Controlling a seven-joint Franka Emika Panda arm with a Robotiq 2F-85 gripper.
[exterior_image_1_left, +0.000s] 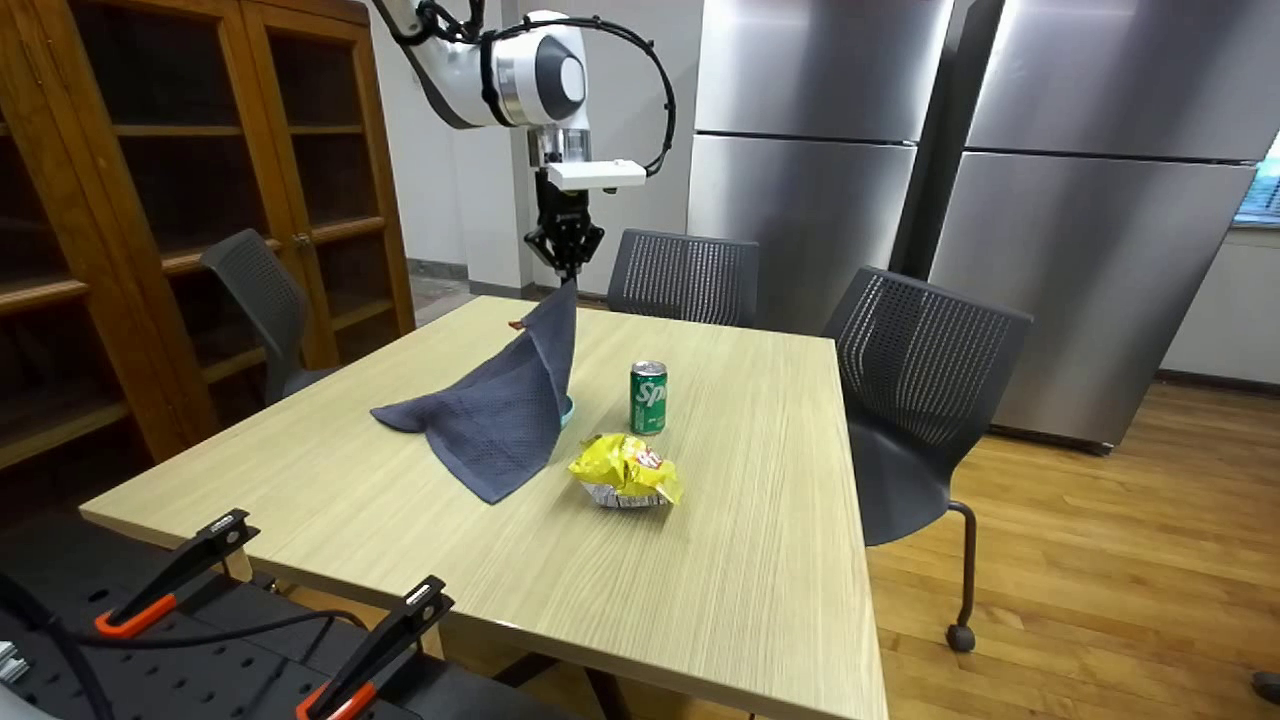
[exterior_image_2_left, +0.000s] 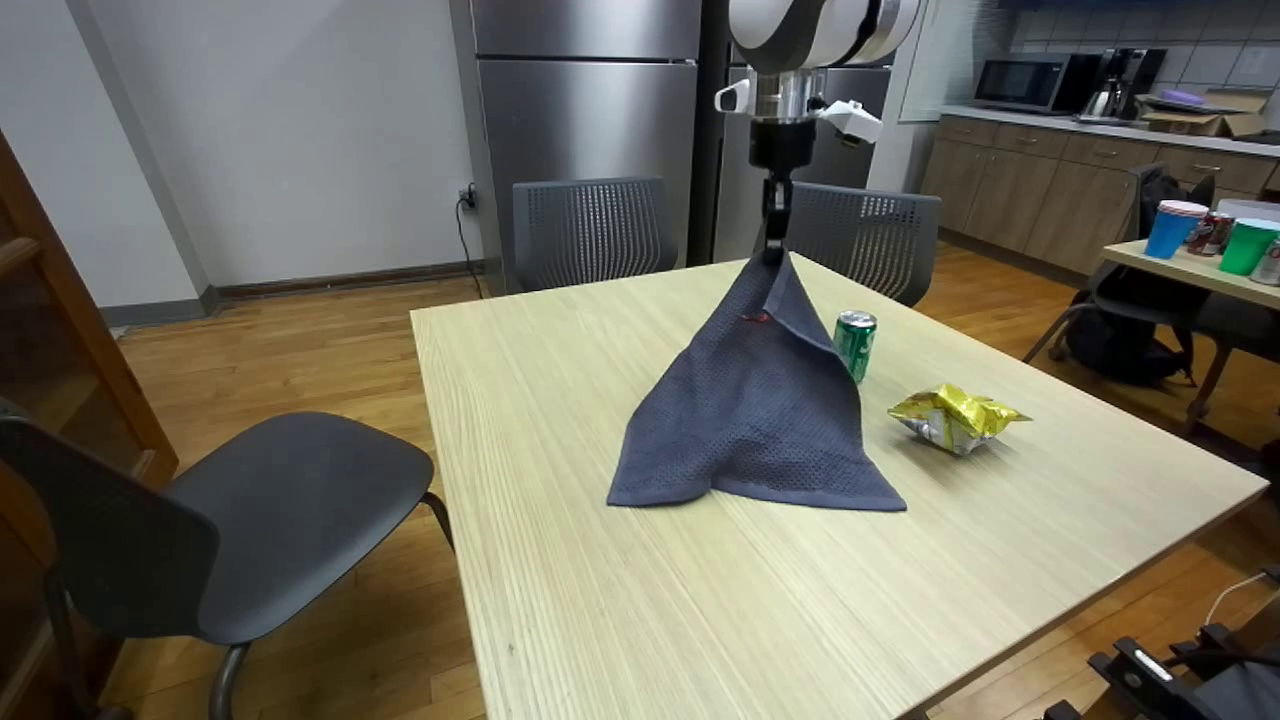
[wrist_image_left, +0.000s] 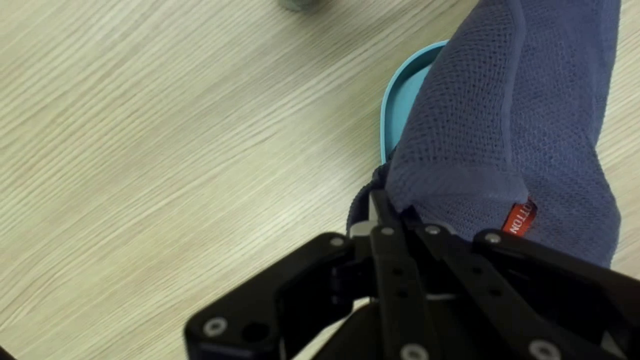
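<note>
Currently, hand (exterior_image_2_left: 774, 246) clamped, jaws nearly together, on raised peak of blue-grey towel (exterior_image_2_left: 750, 420); lower part rests on table (exterior_image_2_left: 560, 580), left of green can (exterior_image_2_left: 855, 345) in both exterior views, partly covering turquoise dish (wrist_image_left: 405, 97).

A cloth (exterior_image_1_left: 510, 400) on the table (exterior_image_1_left: 740, 560), one corner up in the gripper (exterior_image_1_left: 568, 275), a dish (wrist_image_left: 406, 100) partly under the cloth, from where I stand a can (exterior_image_1_left: 648, 398) right of the cloth, a bag (exterior_image_1_left: 625, 472) before the can, chairs (exterior_image_1_left: 683, 275) around three sides, fridges (exterior_image_1_left: 800, 220) farther back.
</note>
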